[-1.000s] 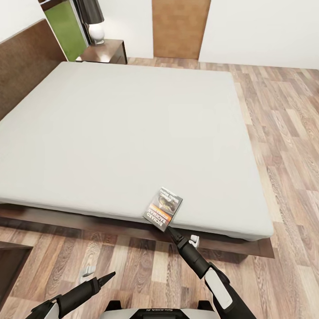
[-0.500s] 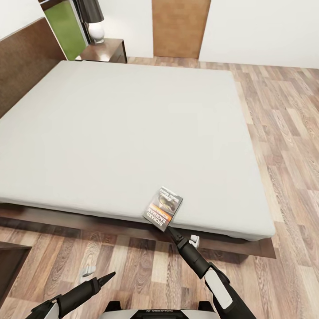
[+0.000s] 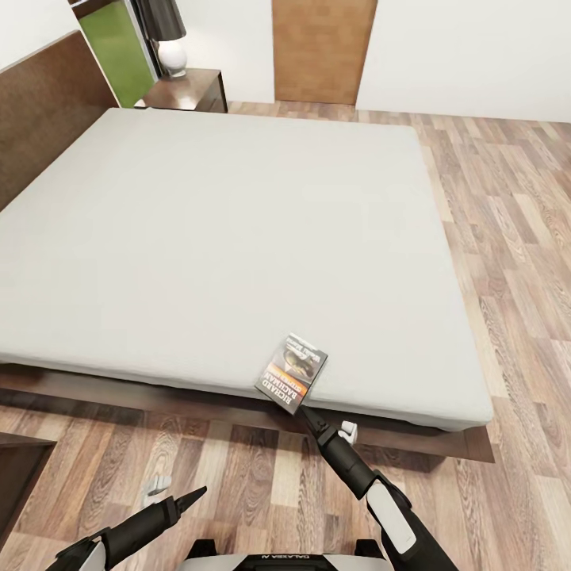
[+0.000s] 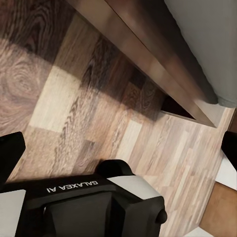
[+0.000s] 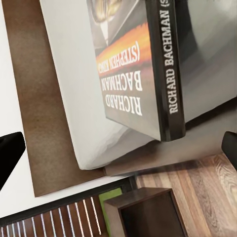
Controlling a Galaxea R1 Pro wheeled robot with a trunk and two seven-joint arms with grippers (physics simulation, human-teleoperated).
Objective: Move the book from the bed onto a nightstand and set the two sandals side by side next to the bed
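On the near edge of the bed [image 3: 238, 238], in the head view, one book [image 3: 292, 373] lies with its near end jutting past the mattress rim, long axis running from the robot up toward the far right, cover upward. The right hand [image 3: 305, 412] reaches up from below with a straight forearm, its tip right at the book's overhanging end; whether its fingers are spread or pressed together cannot be told. The left hand [image 3: 190, 498] hovers low over the wood floor [image 3: 507, 238], pointing right, fingers spread wide open. One nightstand [image 3: 190, 91] stands at the far corner beside the headboard, carrying one lamp [image 3: 168, 40]. From the left wrist view, the bed frame [image 4: 148, 64] crosses diagonally above the floor planks [image 4: 74, 108]. From the right wrist view, the book [image 5: 143, 64] shows its spine and cover, its corner past the mattress edge, with dark fingertips [image 5: 10, 153] at either side, set wide apart and not touching it.
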